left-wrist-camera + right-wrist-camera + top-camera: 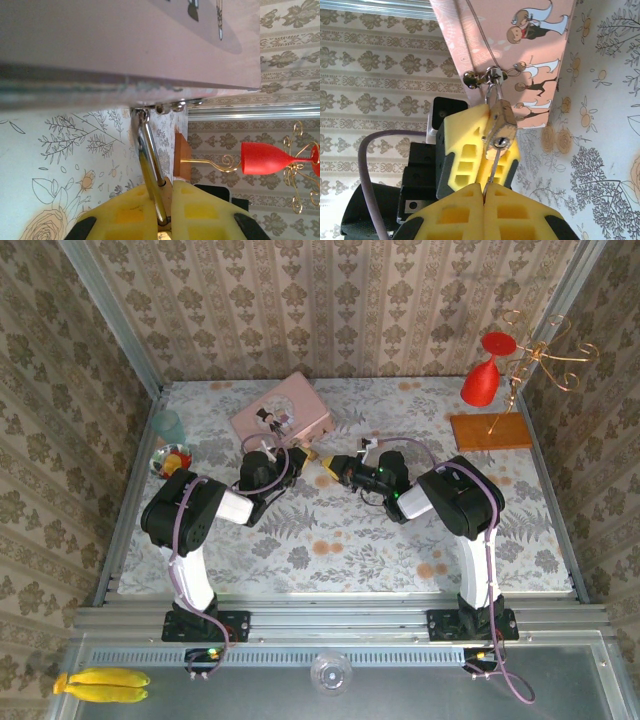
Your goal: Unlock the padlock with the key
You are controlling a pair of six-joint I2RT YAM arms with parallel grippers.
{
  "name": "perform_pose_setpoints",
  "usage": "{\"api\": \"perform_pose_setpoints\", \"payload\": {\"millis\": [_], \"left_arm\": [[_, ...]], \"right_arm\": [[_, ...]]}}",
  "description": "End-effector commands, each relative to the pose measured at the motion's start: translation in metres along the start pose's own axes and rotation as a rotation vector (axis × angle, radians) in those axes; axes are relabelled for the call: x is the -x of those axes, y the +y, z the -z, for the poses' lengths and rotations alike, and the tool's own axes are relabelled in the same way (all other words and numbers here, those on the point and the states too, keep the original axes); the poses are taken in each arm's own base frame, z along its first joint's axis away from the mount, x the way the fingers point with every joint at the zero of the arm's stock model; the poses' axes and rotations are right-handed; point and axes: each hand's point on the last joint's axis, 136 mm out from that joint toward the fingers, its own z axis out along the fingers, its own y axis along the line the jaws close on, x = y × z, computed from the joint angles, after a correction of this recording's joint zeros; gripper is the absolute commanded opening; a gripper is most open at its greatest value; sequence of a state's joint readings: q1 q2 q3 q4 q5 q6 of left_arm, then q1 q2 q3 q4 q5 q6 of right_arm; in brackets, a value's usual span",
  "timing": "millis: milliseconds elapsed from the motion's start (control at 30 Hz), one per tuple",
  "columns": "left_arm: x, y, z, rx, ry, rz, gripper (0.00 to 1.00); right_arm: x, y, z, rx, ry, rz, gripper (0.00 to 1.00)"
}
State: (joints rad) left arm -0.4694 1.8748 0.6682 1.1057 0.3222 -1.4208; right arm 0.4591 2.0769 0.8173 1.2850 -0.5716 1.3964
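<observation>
The key (493, 167) sits in the brass padlock (501, 122), at the pink tin's (280, 412) five-o'clock corner. The left gripper (162, 210) clamps the brass padlock and the right gripper (484, 195) pinches the key. The shackle (150, 160) looks latched, so turning and freeing remain.

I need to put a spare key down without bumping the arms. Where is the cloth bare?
Bare cloth runs along the near edge. Another free stretch lies between the pink tin and the wooden base. Crowded: the middle, where the left gripper and right gripper meet beside the tin, and the far-left corner with the glass.
</observation>
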Motion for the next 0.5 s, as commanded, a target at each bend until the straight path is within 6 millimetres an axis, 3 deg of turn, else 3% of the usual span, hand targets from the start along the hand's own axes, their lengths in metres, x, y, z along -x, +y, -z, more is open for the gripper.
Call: {"api": "perform_pose_setpoints", "payload": {"millis": [0, 467], "left_arm": [[-0.004, -0.036, 0.004, -0.128, 0.032, 0.024, 0.00], [-0.009, -0.037, 0.003, -0.127, 0.045, 0.021, 0.00]], "right_arm": [[0.004, 0.005, -0.005, 0.028, -0.020, 0.002, 0.00], [0.005, 0.021, -0.005, 0.057, -0.023, -0.002, 0.00]]}}
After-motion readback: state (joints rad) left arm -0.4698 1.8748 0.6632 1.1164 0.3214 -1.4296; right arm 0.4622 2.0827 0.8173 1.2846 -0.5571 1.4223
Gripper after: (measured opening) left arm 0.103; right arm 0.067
